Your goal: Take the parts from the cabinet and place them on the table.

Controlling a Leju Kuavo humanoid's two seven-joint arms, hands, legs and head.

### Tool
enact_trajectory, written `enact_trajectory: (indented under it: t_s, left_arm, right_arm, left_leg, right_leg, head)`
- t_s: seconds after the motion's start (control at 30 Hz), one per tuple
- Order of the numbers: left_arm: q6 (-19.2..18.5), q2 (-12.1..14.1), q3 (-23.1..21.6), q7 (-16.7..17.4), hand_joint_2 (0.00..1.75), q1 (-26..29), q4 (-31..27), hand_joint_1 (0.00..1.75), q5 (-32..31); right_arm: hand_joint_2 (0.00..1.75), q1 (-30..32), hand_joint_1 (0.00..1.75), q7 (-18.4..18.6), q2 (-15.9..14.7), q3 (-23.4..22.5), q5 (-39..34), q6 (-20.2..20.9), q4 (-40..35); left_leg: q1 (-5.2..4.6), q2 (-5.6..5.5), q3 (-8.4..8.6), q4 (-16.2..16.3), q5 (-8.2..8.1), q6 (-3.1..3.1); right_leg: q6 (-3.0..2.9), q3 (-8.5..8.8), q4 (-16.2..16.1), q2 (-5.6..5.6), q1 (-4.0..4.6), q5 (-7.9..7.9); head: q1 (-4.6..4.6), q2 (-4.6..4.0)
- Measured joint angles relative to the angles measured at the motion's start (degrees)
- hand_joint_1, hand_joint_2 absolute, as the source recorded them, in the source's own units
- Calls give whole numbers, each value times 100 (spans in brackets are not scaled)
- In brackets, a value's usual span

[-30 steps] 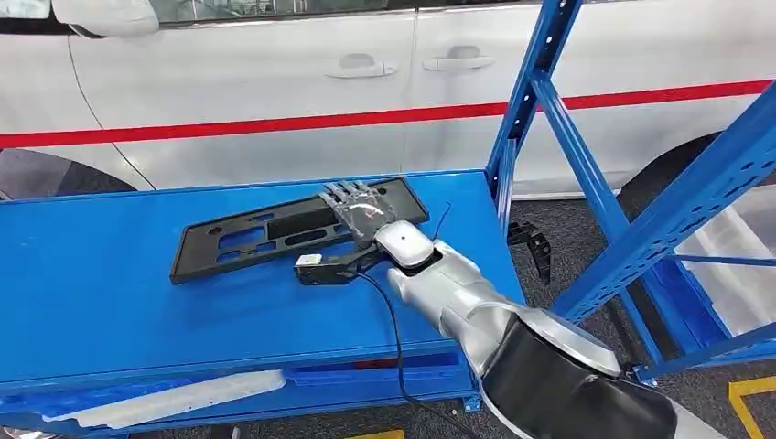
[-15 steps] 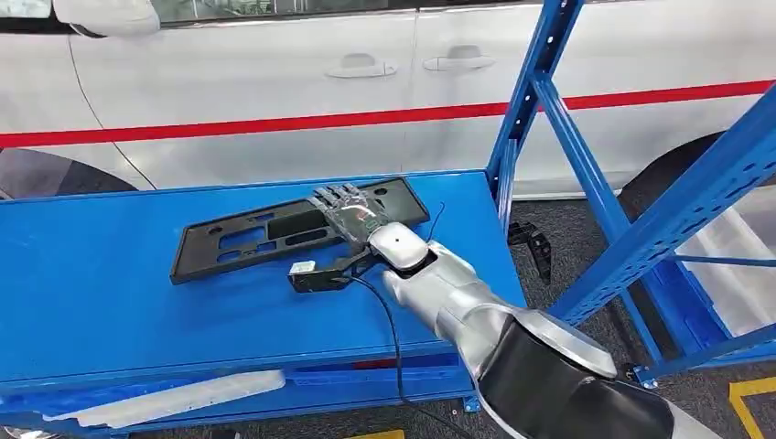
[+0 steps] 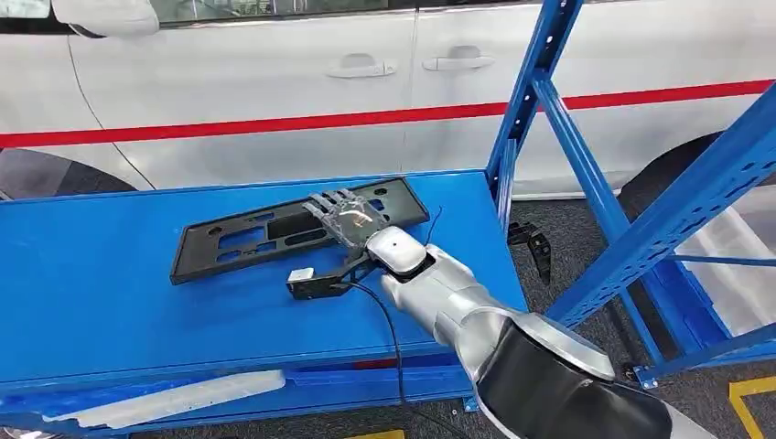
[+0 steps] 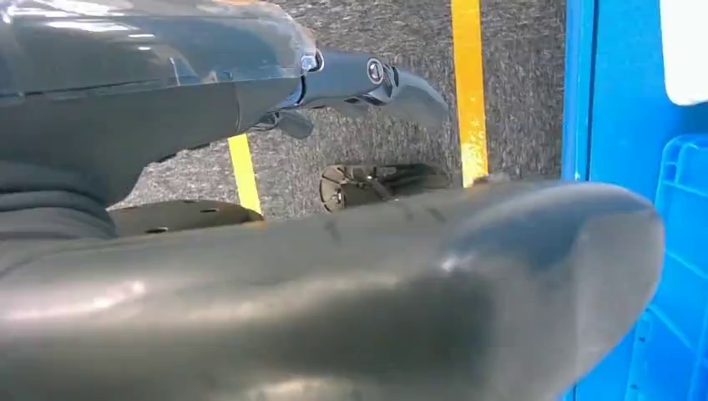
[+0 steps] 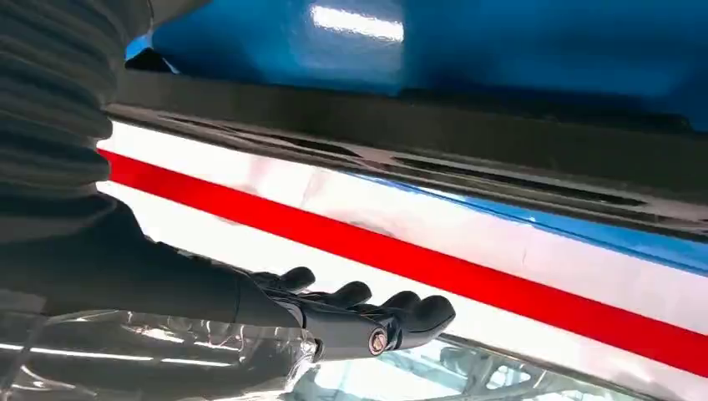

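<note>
A long black plastic part with several cut-outs lies flat on the blue table, its right end toward the rack. My right hand is stretched out over that right end, fingers straight and apart, holding nothing. In the right wrist view the fingers hover a little off the part's dark edge without touching it. My left hand hangs down over the grey floor with nothing in it.
A white car with a red stripe stands just behind the table. Blue rack uprights rise at the table's right end and slant across the right side. A pale strip lies on a ledge below the table's front edge.
My right hand and wrist have slid slightly left and toward me above the black part. The part itself has stayed where it was.
</note>
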Motion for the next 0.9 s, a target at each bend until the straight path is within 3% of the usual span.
enact_trajectory:
  t_s: [0.23,0.27,0.9]
  left_arm:
    - [15,2,0,2,0,19,0,0,-6]
    - [18,2,0,6,0,20,0,0,-9]
    - [-15,-22,-4,70,0,8,0,0,-70]
  right_arm:
    - [0,57,0,122,-63,0,11,9,2]
    - [175,69,0,131,-81,0,20,11,2]
    - [175,166,0,308,-251,2,190,13,13]
  left_leg:
    - [0,0,0,0,0,0]
    - [0,0,0,0,0,0]
    - [0,0,0,0,0,0]
  right_leg:
    - [0,-6,0,0,0,0]
    - [0,-5,0,0,0,0]
    - [0,-2,0,1,0,0]
  head:
    - [0,0]
    - [0,0]
    - [0,0]
